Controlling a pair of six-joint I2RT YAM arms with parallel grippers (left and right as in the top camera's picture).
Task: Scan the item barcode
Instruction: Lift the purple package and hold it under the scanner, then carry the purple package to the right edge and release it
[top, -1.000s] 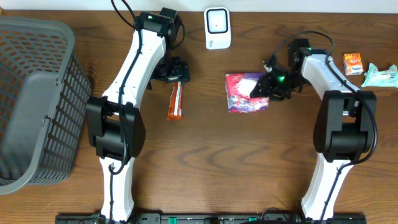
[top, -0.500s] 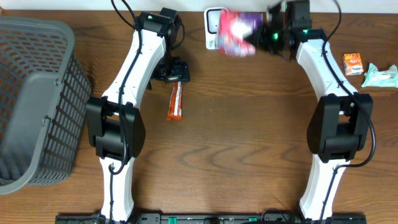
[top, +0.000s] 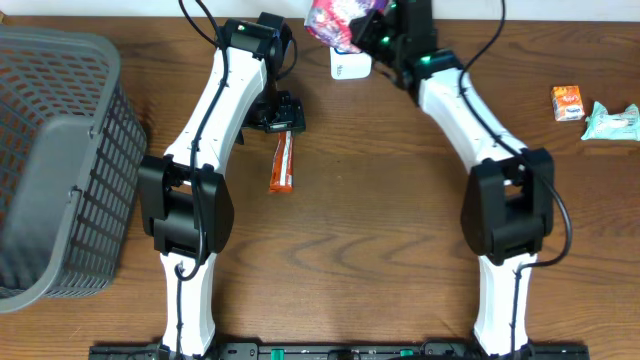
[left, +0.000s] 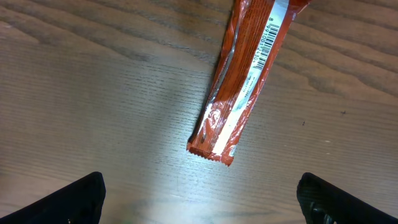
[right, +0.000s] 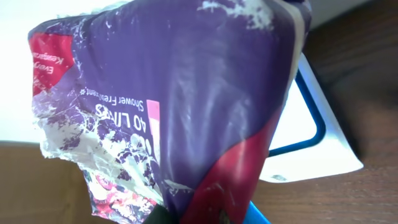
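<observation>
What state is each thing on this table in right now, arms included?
purple packet: in the air, held over the scanner.
scanner: on the table, top hidden by the purple packet.
right gripper: shut on the purple packet.
left gripper: open, hovering above the orange bar.
orange bar: flat on the table, barcode up, untouched.
basket: at the left, untouched.
carton: resting at the far right.
teal packet: lying beside the carton.

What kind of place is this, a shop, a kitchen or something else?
Probably a mock shop checkout on a wooden table. A white barcode scanner stands at the far edge, a grey basket sits at one side, and there are packaged goods: an orange snack bar and a purple packet.
</observation>
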